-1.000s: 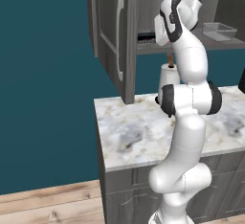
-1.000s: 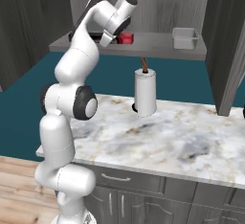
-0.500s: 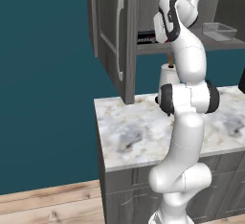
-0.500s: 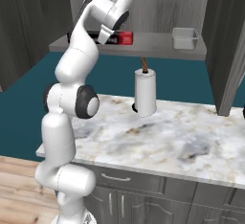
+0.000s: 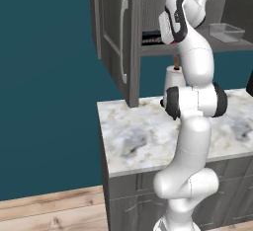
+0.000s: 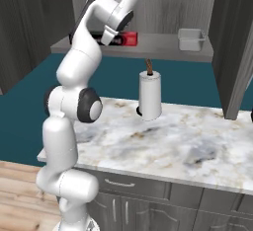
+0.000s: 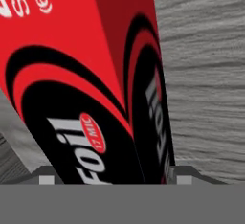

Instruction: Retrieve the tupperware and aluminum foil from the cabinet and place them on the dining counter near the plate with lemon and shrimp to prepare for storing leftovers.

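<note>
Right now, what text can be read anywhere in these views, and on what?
"Foil": on the aluminum foil box, hand view.
"17 MIC": in a red oval on the same box.
White print at its top edge: cut off, unreadable.
Base views: print on the box too small to read.

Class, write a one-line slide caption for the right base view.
Arm reaches to the foil box on the cabinet shelf; tupperware further right, paper-towel roll below.

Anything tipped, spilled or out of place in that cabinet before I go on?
Nothing stands out. The aluminum foil lies flat on the cabinet shelf, the tupperware sits upright further along, and the paper-towel roll stands straight on the marble top.
</note>
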